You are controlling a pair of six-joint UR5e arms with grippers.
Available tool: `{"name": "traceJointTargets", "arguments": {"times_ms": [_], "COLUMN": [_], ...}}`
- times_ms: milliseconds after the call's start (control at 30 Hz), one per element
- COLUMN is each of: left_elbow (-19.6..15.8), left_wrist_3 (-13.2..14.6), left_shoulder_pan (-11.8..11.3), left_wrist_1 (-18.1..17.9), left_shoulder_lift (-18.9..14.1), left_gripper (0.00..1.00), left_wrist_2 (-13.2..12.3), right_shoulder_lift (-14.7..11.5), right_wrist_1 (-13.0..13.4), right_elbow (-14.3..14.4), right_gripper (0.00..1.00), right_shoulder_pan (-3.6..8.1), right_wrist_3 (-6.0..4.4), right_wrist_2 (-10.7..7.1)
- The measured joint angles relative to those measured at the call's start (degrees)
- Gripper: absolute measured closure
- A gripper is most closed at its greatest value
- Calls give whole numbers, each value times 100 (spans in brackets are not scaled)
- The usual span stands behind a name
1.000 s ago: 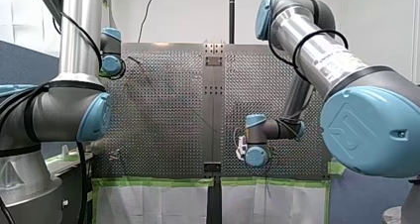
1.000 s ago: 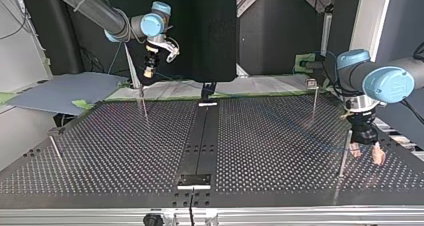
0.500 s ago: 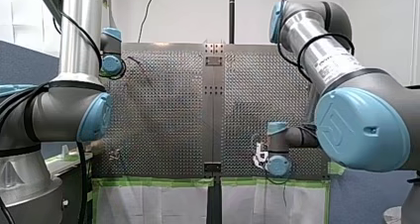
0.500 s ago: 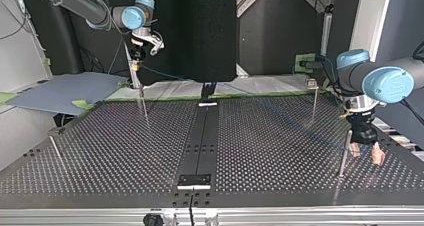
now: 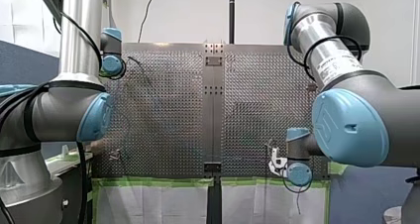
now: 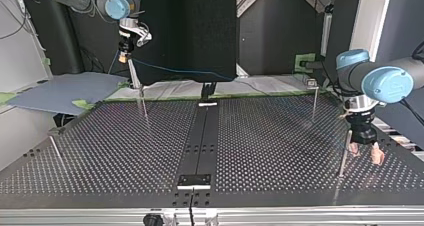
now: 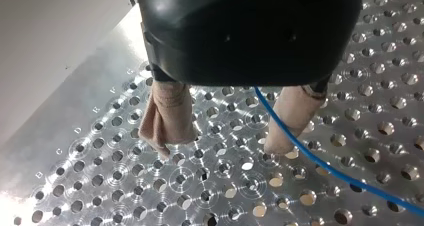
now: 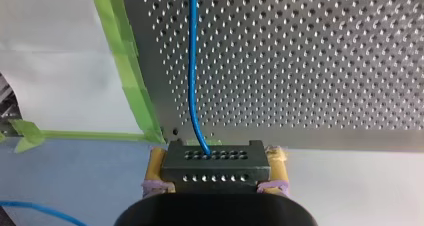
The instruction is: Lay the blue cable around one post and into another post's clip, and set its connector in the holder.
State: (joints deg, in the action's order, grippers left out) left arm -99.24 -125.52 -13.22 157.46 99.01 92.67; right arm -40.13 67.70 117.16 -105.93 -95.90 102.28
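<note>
Briefly. Front: my right arm (image 5: 298,170) sat at the table's (image 5: 163,110) near edge. Top: blue cable (image 6: 175,72) ran sideways from right gripper (image 6: 123,56); left gripper (image 6: 366,153) stood by a post (image 6: 344,151). Left wrist: jaws spread, cable loose between pads (image 7: 167,111). Right wrist: jaws clamped the connector (image 8: 215,165), cable ran straight ahead.

This is plainly a robotics lab. Two big jointed arms (image 5: 351,125) with blue caps stand over a metal table (image 5: 163,110) drilled all over with small holes, and thin posts (image 6: 313,103) rise from it. Green tape (image 5: 153,182) runs along the table's edge nearest the arms, above white sheeting (image 5: 153,204). Around it are bare white walls with a loose lead (image 5: 147,11) hanging down, a black screen (image 6: 200,31) and a grey-blue partition (image 5: 20,60).
</note>
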Motion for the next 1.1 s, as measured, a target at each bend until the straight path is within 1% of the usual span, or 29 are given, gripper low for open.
{"name": "traceJointTargets", "arguments": {"times_ms": [133,267,333,367,467,533,567,733,767,1000,1100], "left_elbow": [-3,-1,0,0,2,3,3,3,3,5,5], "left_wrist_3": [15,39,51,55,66,67,68,70,68,53,56], "left_shoulder_pan": [4,3,4,4,4,4,4,4,3,4,4], "left_wrist_1": [4,11,13,13,14,14,14,14,14,13,14], "left_shoulder_lift": [0,0,-1,-1,1,1,1,0,0,1,0], "left_gripper": [0,0,0,0,0,0,0,0,0,0,0], "left_wrist_2": [7,22,30,31,34,35,35,30,29,31,34], "right_shoulder_lift": [0,0,-1,0,0,0,-1,0,2,17,31], "right_wrist_1": [207,265,258,237,157,140,135,95,78,58,43], "right_elbow": [9,-99,-163,-209,-299,-326,-340,-441,-464,-542,-568], "right_gripper": [100,100,100,100,100,100,100,100,100,100,100], "right_shoulder_pan": [227,459,568,644,829,936,1008,1272,1341,1719,1877], "right_wrist_3": [8,32,49,72,178,222,237,244,256,369,449], "right_wrist_2": [-226,-460,-567,-644,-829,-936,-1008,-1271,-1341,-1719,-1878]}}
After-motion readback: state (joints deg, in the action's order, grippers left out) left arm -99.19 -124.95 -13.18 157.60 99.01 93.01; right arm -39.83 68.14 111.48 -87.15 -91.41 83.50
